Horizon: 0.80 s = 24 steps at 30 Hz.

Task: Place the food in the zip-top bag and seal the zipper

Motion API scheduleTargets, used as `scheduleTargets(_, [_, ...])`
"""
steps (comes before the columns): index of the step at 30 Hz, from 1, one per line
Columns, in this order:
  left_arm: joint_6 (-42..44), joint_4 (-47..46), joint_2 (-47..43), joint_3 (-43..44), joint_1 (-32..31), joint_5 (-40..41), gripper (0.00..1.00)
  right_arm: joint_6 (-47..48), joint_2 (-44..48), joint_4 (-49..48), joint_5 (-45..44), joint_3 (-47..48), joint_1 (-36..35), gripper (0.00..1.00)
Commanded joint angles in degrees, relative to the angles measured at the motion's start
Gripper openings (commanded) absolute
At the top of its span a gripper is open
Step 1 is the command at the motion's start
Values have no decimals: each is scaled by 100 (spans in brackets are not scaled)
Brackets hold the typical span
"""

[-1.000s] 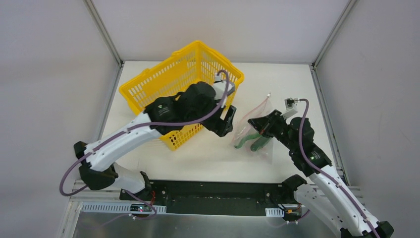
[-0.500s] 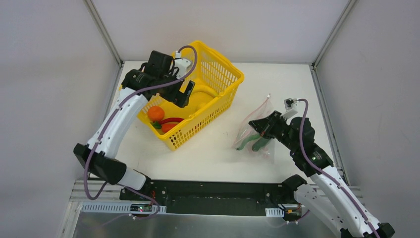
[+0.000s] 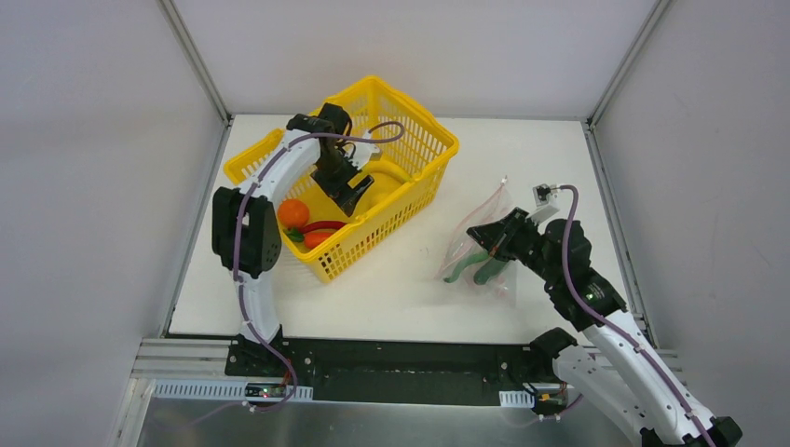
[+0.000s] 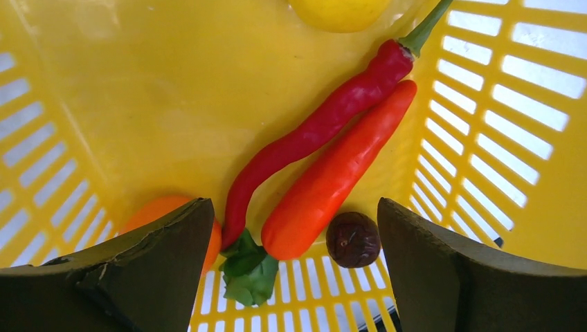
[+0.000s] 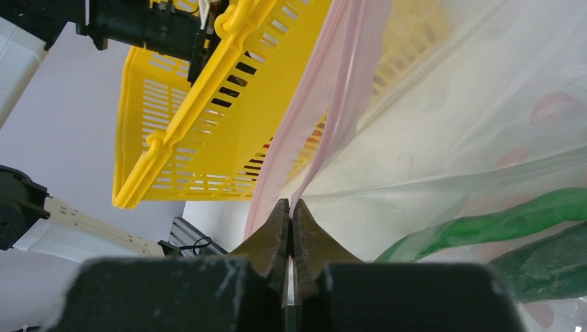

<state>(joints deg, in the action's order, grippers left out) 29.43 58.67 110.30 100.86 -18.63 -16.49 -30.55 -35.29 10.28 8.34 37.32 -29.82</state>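
Hanging inside the yellow basket (image 3: 424,116), the left gripper (image 4: 294,228) is spreading its fingers wide and holding nothing. Beneath it a red chili (image 4: 325,124) and a long orange-red piece (image 4: 339,173) are lying side by side, with a small brown round piece (image 4: 353,238) just beside them, an orange fruit (image 4: 159,207) by the left finger and a yellow fruit (image 4: 339,7) beyond. The right gripper (image 5: 291,207) is pinching the zip-top bag (image 5: 450,124) tight beside its pink zipper (image 5: 325,104), whose halves are standing apart. Two green peppers (image 5: 498,225) are lying inside the bag, on the table (image 3: 391,289) right of the basket.
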Motion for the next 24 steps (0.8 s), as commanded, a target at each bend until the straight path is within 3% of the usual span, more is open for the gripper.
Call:
scheduleTargets(1, [616, 467, 270, 256, 43, -104, 89, 50, -45, -257, 26, 118, 12, 0])
scheduleTargets(10, [429, -22, 639, -220, -128, -195, 90, -1, -349, -445, 201, 128, 15, 1])
scheduleTargets(24, [307, 338, 1333, -30, -390, 151, 84, -110, -173, -365, 128, 103, 15, 1])
